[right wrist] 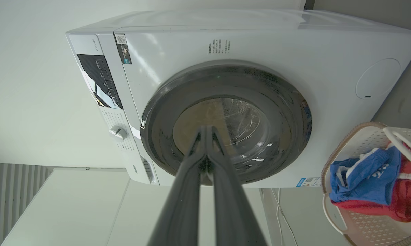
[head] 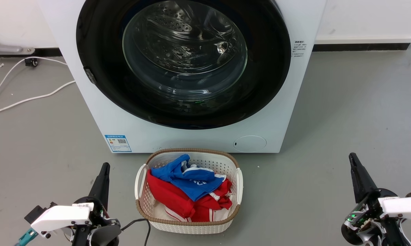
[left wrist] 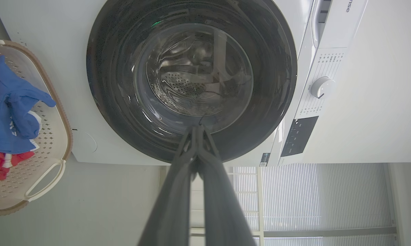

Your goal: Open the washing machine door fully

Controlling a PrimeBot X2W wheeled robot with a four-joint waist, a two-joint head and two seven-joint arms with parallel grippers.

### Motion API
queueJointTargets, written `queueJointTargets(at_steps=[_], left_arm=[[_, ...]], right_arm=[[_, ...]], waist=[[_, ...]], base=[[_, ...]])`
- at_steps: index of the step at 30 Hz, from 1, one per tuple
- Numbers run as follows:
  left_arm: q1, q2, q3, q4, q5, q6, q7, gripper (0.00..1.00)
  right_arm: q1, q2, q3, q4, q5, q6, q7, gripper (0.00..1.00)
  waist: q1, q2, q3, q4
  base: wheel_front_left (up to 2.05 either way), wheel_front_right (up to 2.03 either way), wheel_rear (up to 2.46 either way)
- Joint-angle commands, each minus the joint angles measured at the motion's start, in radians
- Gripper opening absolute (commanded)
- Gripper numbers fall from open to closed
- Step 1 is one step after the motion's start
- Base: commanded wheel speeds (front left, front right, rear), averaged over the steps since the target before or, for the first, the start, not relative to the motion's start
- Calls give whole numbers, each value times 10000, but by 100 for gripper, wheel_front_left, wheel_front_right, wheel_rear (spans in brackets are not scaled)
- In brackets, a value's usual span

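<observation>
The white washing machine [head: 99, 112] stands straight ahead. Its round glossy black door [head: 99, 68] with the bulging glass window lies flat against the front, closed, in the head view. The same door [left wrist: 116, 85] faces the left wrist camera, and the door [right wrist: 287, 112] also faces the right wrist camera. My left gripper [head: 105, 166] is shut and empty at the lower left, well short of the machine. My right gripper [head: 352, 156] is shut and empty at the lower right, also clear of it. The fingertips meet in the left gripper [left wrist: 196, 127] and the right gripper [right wrist: 207, 127].
A white laundry basket [head: 239, 181] with red and blue clothes sits on the grey floor between my grippers, just before the machine. White cables [head: 28, 99] lie on the floor at the left. A round flap [head: 250, 143] and a blue sticker [head: 118, 143] mark the machine's lower front.
</observation>
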Motion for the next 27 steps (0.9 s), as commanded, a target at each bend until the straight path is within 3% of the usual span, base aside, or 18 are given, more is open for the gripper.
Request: queueJointTargets(at_steps=[1,18,19,27], left_arm=[[-98,-10,26,10,80,-32,55,0],[-97,-26,47,12,64,-32,60,0],[-5,-15,23,0,57,0,30,100],[32,-24,-383,-174,-25,0,-309,100]], right_arm=[[-124,34,-19,6,-33,32,28,0],[-127,55,-41,6,-55,32,49,0],[-2,12,-25,2,-14,0,13,100],[189,18,149,-251,-53,2,-301,100]], waist=[[0,0,0,0],[0,0,0,0],[0,0,0,0],[1,0,3,0]], base=[[0,0,0],[0,0,0],[0,0,0],[0,0,0]])
